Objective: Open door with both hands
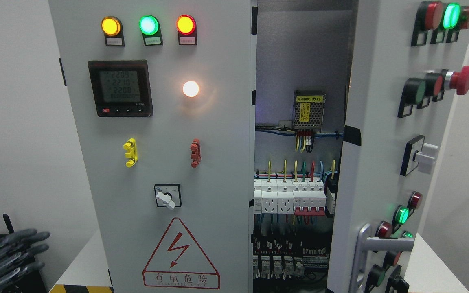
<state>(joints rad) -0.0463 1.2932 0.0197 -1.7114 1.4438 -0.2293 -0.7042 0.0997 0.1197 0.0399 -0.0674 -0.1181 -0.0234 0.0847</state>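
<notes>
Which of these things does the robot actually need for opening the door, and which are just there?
For the job: right door, already swung open; its handle; left hand, fingers relaxed, at lower left.

Just there: left panel, indicator lights, meter, warning sign, breakers inside.

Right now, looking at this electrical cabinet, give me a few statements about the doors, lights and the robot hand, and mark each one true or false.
1. The right door is swung open, showing the wiring inside. True.
2. The left robot hand grips the door handle. False: it sits at the lower left with fingers extended, holding nothing, far from the handle.
3. The left door carries a triangular warning sign. True.
4. All three top lights on the left door are green. False: the row is yellow, green, red.
5. The meter is dark. False: its screen is lit with digits.
</notes>
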